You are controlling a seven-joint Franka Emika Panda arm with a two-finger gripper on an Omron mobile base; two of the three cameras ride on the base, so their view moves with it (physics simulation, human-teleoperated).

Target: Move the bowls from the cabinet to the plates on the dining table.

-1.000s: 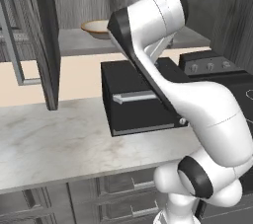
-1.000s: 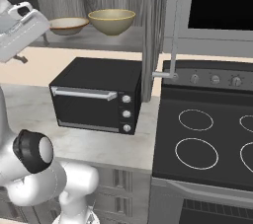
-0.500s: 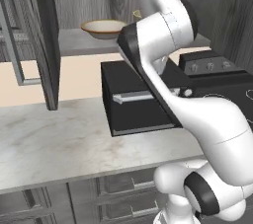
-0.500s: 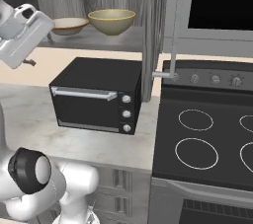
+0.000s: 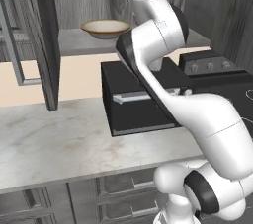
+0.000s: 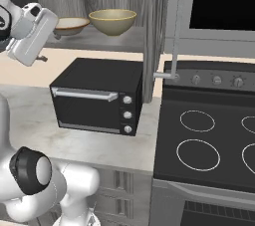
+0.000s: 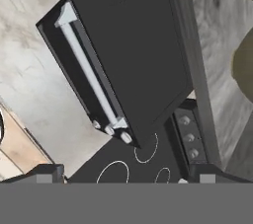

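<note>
Claw (image 7: 126, 171) wide open, apparently empty, above toaster oven (image 7: 128, 60).

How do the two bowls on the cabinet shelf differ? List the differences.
Seen from the right base view, the right bowl is deep with steep walls, while the left bowl is shallow and flatter. The right bowl looks olive-tan; the left bowl is paler inside with a brown rim. The right bowl stands nearer the cabinet's open door edge; the left bowl sits closer to the gripper. Both rest upright on the same grey shelf.
</note>
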